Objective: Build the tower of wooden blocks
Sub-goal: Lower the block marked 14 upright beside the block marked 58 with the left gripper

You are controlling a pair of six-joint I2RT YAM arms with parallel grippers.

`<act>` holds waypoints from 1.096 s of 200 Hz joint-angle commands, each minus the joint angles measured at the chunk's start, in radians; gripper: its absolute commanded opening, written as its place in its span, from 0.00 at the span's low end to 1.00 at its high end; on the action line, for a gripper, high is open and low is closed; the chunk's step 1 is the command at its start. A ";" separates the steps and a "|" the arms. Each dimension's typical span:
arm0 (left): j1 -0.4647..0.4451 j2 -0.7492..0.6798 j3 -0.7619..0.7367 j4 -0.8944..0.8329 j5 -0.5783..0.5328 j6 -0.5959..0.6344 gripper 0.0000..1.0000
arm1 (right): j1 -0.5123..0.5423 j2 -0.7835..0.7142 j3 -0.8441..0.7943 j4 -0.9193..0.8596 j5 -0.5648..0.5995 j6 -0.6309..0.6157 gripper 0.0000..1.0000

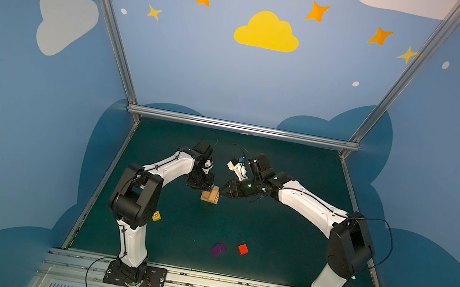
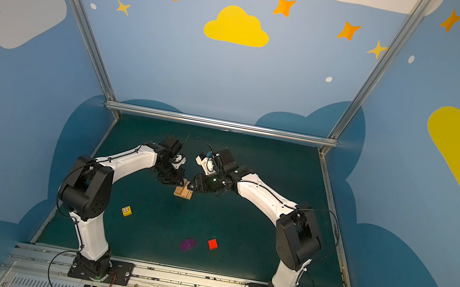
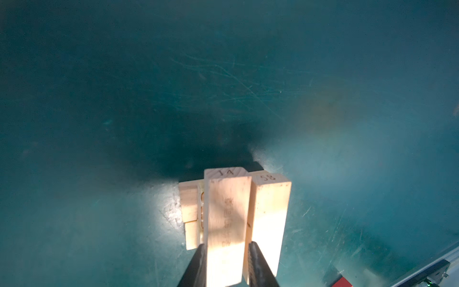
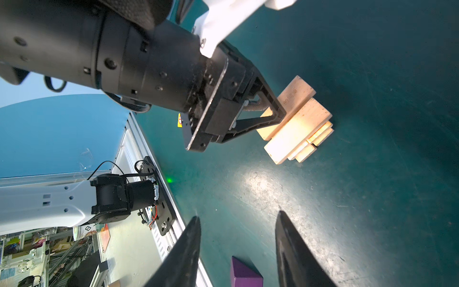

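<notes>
The tower is a low stack of pale tan planks in the middle of the green mat. My left gripper is shut on the top plank, which lies on the stack beside a plank marked 58. Lower planks stick out underneath. My right gripper is open and empty just right of the tower. Loose on the mat are a yellow cube, a purple triangular block and a red cube.
Aluminium rails frame the mat, with a mounting rail at the front carrying both arm bases. Blue painted walls enclose the back and sides. The left arm's elbow stands close to the yellow cube.
</notes>
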State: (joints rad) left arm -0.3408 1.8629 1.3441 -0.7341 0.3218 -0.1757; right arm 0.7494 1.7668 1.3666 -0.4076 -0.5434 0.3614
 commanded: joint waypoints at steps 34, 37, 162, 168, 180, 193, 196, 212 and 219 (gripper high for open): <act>-0.004 0.006 0.026 -0.022 0.011 0.008 0.30 | -0.002 0.007 0.003 -0.009 -0.009 -0.012 0.44; -0.003 0.006 0.026 -0.022 0.011 0.008 0.30 | -0.002 0.006 0.004 -0.007 -0.009 -0.011 0.45; 0.011 -0.047 0.007 0.009 -0.014 -0.003 0.29 | -0.001 -0.002 0.004 -0.013 0.002 0.000 0.44; 0.012 -0.044 0.007 0.010 -0.014 -0.004 0.28 | -0.002 -0.001 0.006 -0.013 0.002 0.000 0.44; 0.013 -0.039 0.007 0.012 -0.012 -0.005 0.28 | -0.002 0.000 0.011 -0.014 0.002 -0.001 0.43; 0.014 -0.036 0.009 0.010 -0.012 -0.007 0.27 | -0.002 0.000 0.014 -0.016 0.001 -0.001 0.43; 0.015 -0.036 0.009 0.010 -0.012 -0.007 0.27 | -0.001 0.001 0.015 -0.017 0.000 -0.002 0.43; 0.022 -0.042 0.009 0.018 -0.007 -0.011 0.27 | -0.001 0.002 0.020 -0.023 0.002 -0.007 0.43; 0.026 -0.048 0.005 0.029 0.000 -0.015 0.26 | -0.002 0.003 0.025 -0.028 0.002 -0.009 0.43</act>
State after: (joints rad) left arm -0.3298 1.8362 1.3441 -0.7219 0.3206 -0.1799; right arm 0.7494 1.7672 1.3666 -0.4091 -0.5419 0.3622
